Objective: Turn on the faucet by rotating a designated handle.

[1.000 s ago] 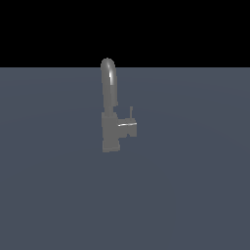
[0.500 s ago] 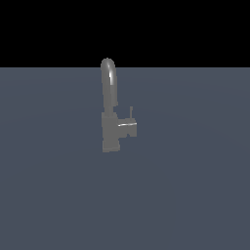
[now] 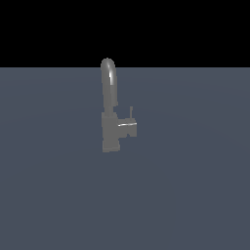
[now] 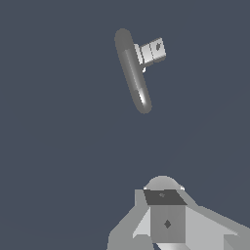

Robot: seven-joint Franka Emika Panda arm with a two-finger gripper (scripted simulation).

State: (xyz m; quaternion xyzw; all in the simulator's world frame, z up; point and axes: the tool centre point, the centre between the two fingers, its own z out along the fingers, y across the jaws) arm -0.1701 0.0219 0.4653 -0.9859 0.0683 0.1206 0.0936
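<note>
The faucet (image 3: 110,110) is standing upright mid-bench (image 3: 195,195), grey and metallic, its arched spout rising above a blocky base. The handle (image 3: 128,128), bearing a thin upright pin, is jutting toward the exterior view's right. The tool (image 4: 166,219), its state indiscernible, is hovering well apart; approaching should target the handle, avoiding the spout.

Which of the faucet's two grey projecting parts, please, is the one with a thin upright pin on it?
The handle: the short block jutting sideways from the faucet body, toward the exterior view's right. The spout is tall and arched.
</note>
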